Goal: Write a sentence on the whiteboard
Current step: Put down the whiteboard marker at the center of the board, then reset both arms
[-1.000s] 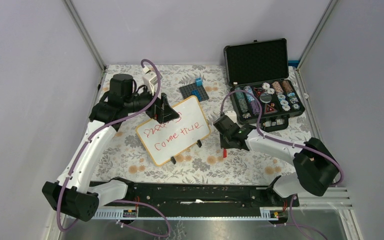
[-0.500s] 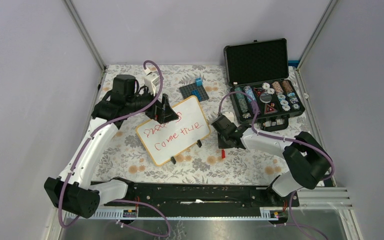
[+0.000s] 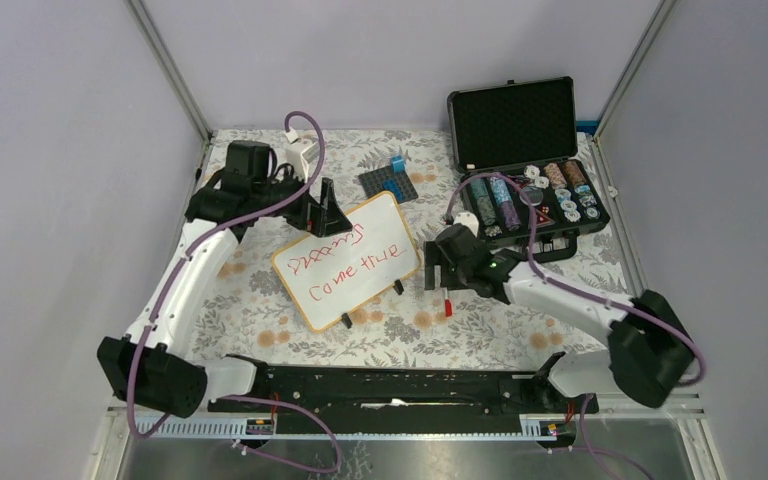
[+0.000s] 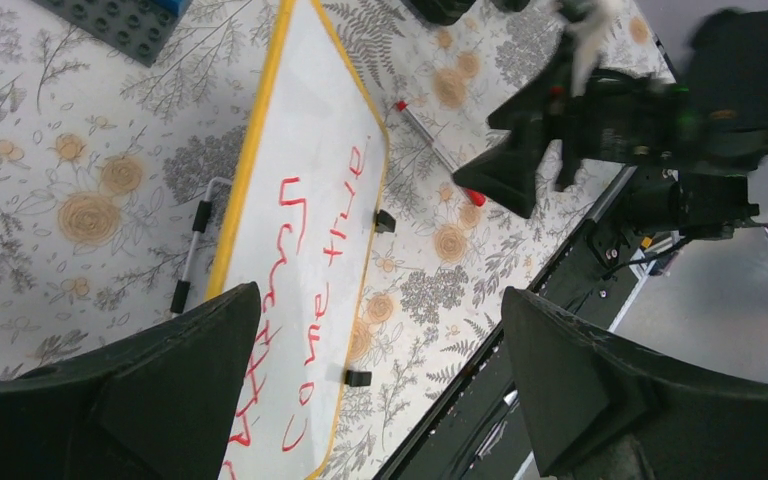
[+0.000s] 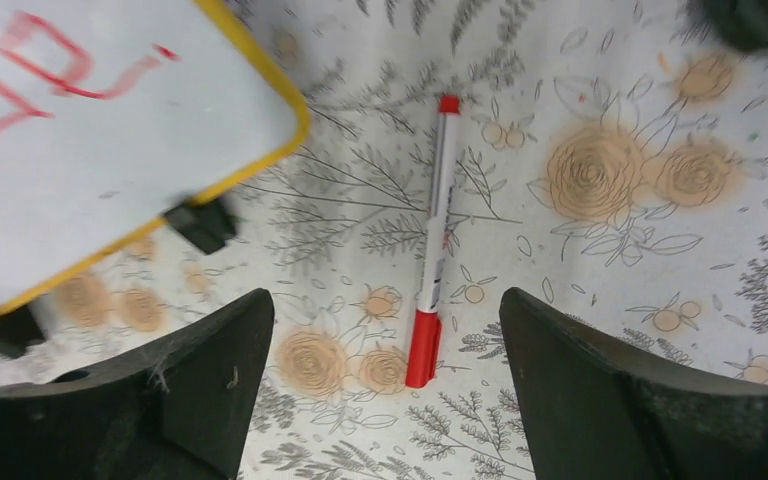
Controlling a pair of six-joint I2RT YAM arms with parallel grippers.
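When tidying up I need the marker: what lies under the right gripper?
A red-capped marker lies on the flowered cloth below the open right gripper, touching neither finger. The whiteboard corner sits beside it. Cloth under the board is hidden.

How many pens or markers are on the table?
2. A white marker with red cap lies on the floral cloth just off the yellow-framed whiteboard's right corner. A white pen with black cap lies beside the board's far edge. More may be hidden.
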